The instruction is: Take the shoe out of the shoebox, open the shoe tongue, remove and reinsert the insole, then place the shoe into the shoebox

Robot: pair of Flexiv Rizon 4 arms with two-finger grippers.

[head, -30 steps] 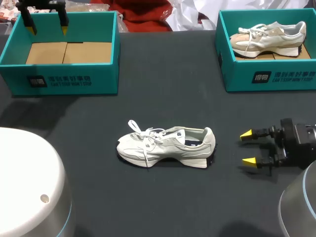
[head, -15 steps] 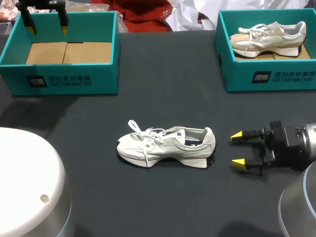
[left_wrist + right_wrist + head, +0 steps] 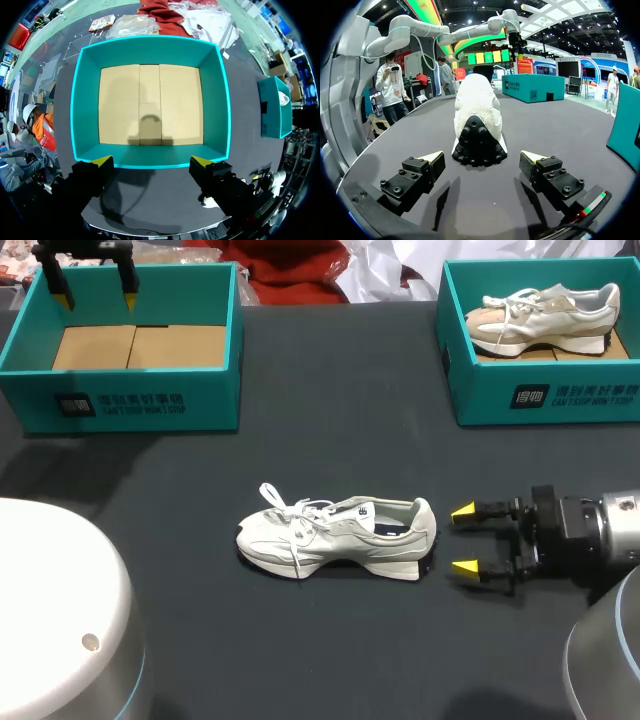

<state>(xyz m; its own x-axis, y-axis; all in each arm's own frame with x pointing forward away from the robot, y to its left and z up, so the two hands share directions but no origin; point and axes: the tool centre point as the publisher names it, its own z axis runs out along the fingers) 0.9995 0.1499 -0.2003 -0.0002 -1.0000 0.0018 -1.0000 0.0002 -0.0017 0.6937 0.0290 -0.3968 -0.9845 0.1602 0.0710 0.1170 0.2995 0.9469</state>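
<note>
Shoe: white lace-up shoe (image 3: pixel 335 538) standing upright on its sole in the middle of the dark worktop (image 3: pixel 330 440), toe towards the left edge, heel towards the right, outside both boxes.
Right gripper (image 3: pixel 464 540): low over the worktop just beside the shoe's heel, not touching it; fingers spread wide with nothing between them; in the right wrist view (image 3: pixel 482 156) aimed straight at the heel (image 3: pixel 477 117).
Left gripper (image 3: pixel 97 298): over the far wall of the empty shoebox (image 3: pixel 125 410) at the far left corner; fingers wide apart, holding nothing; in the left wrist view (image 3: pixel 151 161) looking down into the box (image 3: pixel 150 44) onto its bare cardboard floor.
Second box (image 3: pixel 545 395): at the far right corner, cut off by the right edge, with another pale shoe (image 3: pixel 540 318) lying inside.
Hard to make out: insole only a dark patch inside the shoe's opening; tongue position unclear under the laces; from the right wrist only heel and sole tread visible, toe hidden behind them.
Cut off: left arm above its fingers out of view; right arm cropped at the right edge.
Change: right gripper closer to the heel than a second ago; shoe, boxes and left gripper unmoved.
</note>
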